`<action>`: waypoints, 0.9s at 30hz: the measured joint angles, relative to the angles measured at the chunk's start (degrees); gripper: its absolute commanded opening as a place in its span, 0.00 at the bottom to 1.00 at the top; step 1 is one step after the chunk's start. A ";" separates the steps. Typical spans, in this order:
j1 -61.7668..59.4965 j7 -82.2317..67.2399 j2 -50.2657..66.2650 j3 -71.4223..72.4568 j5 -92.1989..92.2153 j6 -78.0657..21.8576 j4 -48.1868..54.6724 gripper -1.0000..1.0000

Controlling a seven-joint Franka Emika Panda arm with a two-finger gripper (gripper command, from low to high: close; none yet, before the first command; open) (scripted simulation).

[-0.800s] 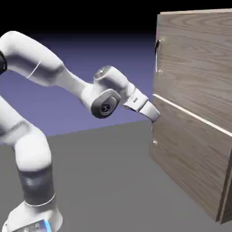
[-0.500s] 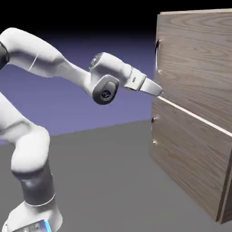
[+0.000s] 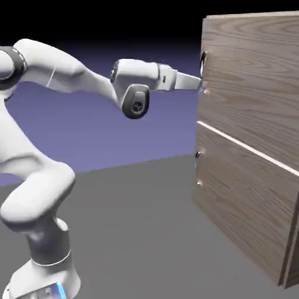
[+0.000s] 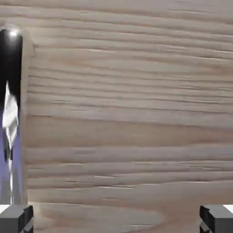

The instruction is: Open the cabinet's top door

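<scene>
The white robot arm [image 3: 52, 64] rises from its base [image 3: 44, 280] at the exterior view's lower left, bends over, and reaches across to the cabinet [image 3: 248, 146] at the exterior view's right. Its last stretch lies almost level, with the jaws pointing at the upper part of the cabinet. They are spread wide apart and holding nothing: the hand view shows one grey fingertip [image 4: 16, 219] low on the left and the other [image 4: 218, 219] low on the right, with only wood grain between them.

The top door [image 3: 251, 87] is shut, sitting above the pale seam [image 3: 245, 145]. Its shiny metal handle [image 3: 203, 61] runs up and down near the door's edge on the exterior view's left. From where I stand, the jaws overlap the handle's lower part; I can't tell whether they touch it. In the hand view, the handle runs along the far left, dark at the top and bright further down, outside the gap between the tips, its lower end close to the left tip.

Below the seam, the bottom door [image 3: 239, 198] is shut too, with a small handle of its own [image 3: 198, 169] near the same edge. Grey floor [image 3: 134, 233] spreads between the base and the cabinet, and a blue light [image 3: 61, 291] glows on the base.
</scene>
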 measured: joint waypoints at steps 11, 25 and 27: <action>-14.51 -0.35 0.45 18.84 9.19 7.90 7.78 0.50; -17.51 1.28 6.85 20.54 1.53 10.63 9.51 0.00; -13.40 1.62 7.73 16.94 -0.18 11.32 7.77 0.00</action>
